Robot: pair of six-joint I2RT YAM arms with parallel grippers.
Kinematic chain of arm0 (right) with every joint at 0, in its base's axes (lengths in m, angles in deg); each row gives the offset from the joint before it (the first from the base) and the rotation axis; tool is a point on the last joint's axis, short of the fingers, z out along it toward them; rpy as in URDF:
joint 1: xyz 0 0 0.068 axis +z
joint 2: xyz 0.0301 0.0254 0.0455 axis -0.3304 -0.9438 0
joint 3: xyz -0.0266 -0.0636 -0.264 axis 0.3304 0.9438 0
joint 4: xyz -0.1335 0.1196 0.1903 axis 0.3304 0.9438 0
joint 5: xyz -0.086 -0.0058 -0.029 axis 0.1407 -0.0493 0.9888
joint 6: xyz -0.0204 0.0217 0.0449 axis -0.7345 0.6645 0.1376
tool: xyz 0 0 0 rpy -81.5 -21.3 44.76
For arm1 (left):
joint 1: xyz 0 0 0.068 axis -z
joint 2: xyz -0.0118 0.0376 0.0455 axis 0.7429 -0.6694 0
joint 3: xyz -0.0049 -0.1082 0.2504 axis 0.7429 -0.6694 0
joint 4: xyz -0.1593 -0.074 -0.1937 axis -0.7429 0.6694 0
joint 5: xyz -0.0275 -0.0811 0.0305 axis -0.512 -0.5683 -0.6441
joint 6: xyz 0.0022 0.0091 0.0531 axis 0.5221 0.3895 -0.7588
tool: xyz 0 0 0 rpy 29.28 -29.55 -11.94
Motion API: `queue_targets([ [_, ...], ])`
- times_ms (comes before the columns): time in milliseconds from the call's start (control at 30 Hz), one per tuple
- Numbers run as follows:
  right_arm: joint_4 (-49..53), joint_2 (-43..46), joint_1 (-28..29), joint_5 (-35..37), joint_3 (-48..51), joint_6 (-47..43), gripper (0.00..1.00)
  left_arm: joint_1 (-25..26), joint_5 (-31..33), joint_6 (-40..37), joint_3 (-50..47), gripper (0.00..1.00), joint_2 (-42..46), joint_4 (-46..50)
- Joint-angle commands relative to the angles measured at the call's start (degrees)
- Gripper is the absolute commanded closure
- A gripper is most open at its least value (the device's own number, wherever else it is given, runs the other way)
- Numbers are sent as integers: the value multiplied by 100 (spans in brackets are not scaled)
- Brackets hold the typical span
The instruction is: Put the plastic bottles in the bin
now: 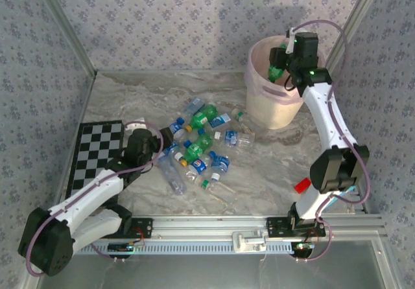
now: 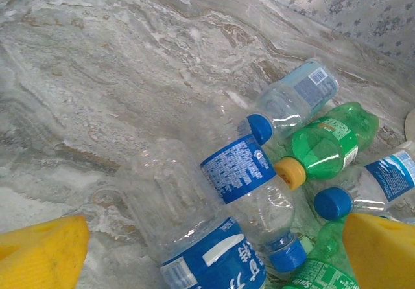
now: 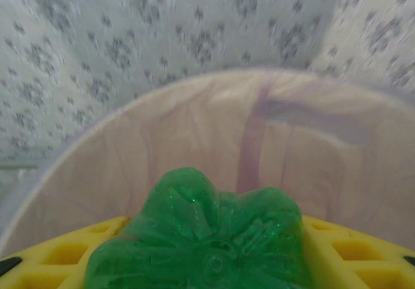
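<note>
The right gripper (image 1: 280,64) is clamped on a green bottle (image 3: 201,237), one yellow finger on each side of its lobed, dimpled base. It hangs over the open mouth of the bin (image 1: 264,104), so I judge the step in hand to be the drop. The next move needs only the jaws parting, with the bottle well inside the rim so it cannot glance off.

The bin is a round bucket of thin, pale pink translucent plastic with a wide lip. It stands at the far right of the tabletop (image 1: 130,101), which looks like glossy grey marble.

The other plastic bottles (image 1: 201,148) lie on their sides in a loose heap mid-table, just left of the bin. They are clear or green, ribbed and partly crumpled, with blue, white or orange caps. Being light and slick, they will probably roll.

The left gripper (image 1: 159,143) has its jaws spread wide and holds nothing. It is low over a clear blue-labelled bottle (image 2: 243,172) at the heap's left edge.
</note>
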State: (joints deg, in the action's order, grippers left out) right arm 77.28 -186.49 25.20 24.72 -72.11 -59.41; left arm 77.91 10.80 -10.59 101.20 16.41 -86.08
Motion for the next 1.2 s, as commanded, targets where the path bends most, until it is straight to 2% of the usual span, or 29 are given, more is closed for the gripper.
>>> queue_targets([
  [0,613,-361,10,-262,-436,140,52,-77,131,136,-140,0,244,82],
  [300,1108,-1138,21,-284,-884,189,49,-146,37,40,-397,0,604,161],
  [567,1344,-1292,31,-263,-1121,233,33,-166,-166,-182,-416,0,705,276],
  [800,1398,-1173,50,-211,-1332,213,19,-163,-428,-357,-351,0,591,267],
  [1167,1176,-204,433,157,-1097,-128,10,-72,-757,-590,-26,0,175,229],
])
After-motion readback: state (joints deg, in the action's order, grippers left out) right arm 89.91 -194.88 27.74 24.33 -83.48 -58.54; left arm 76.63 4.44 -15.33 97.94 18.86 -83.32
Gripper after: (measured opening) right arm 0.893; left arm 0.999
